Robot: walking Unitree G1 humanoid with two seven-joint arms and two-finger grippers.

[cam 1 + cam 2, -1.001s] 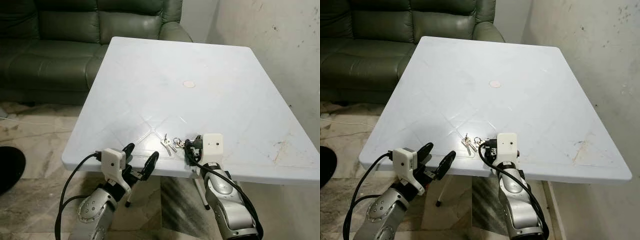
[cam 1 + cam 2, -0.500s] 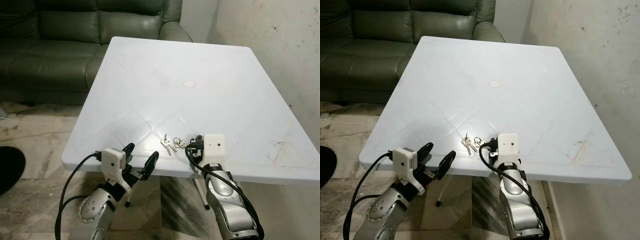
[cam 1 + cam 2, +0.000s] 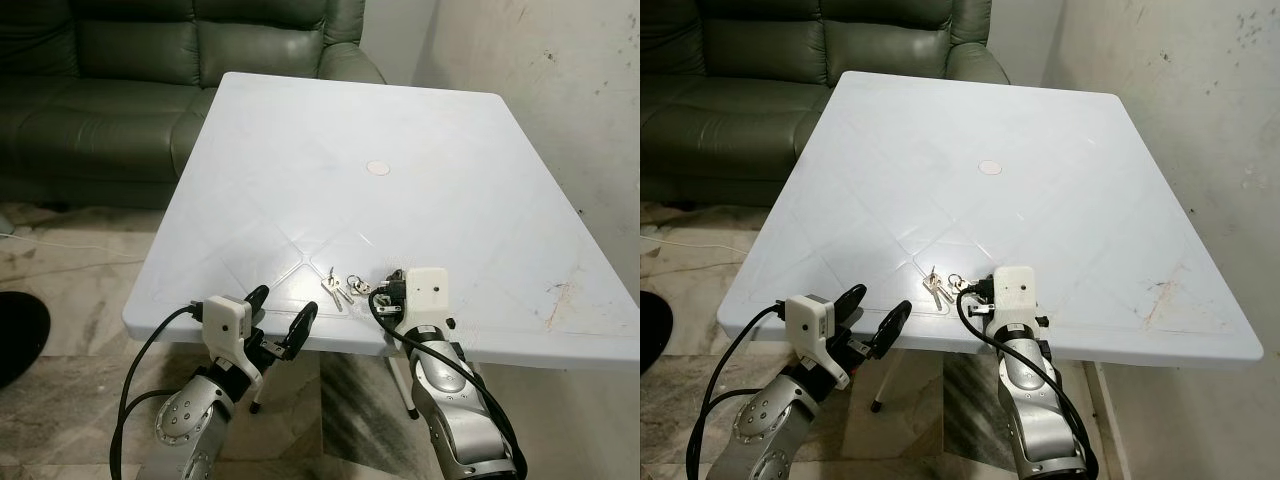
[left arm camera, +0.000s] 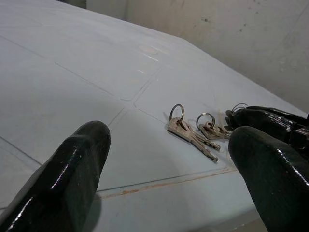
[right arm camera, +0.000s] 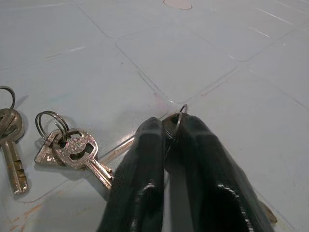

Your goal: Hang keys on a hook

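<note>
We find the right gripper [image 5: 171, 137] clamped on what appears a key ring [image 5: 179, 119]. Left gripper [image 3: 280, 315] spread, idle; two bunches of keys [image 5: 67, 147] lie on the table [image 3: 400, 120]

The desk [image 3: 420, 130] looks like smooth pale plastic with a faint sheen. The keys [image 5: 72, 150] and their rings are bright silvery metal. The sofa [image 3: 130, 60] is glossy green leather. The right end effector [image 5: 174, 135] has shiny black fingers [image 5: 145, 164].

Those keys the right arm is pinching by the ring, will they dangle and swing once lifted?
Probably: the right gripper has its jaws shut on a thin ring, so the keys would likely hang loose. The smooth table suggests the other keys slide easily.
</note>
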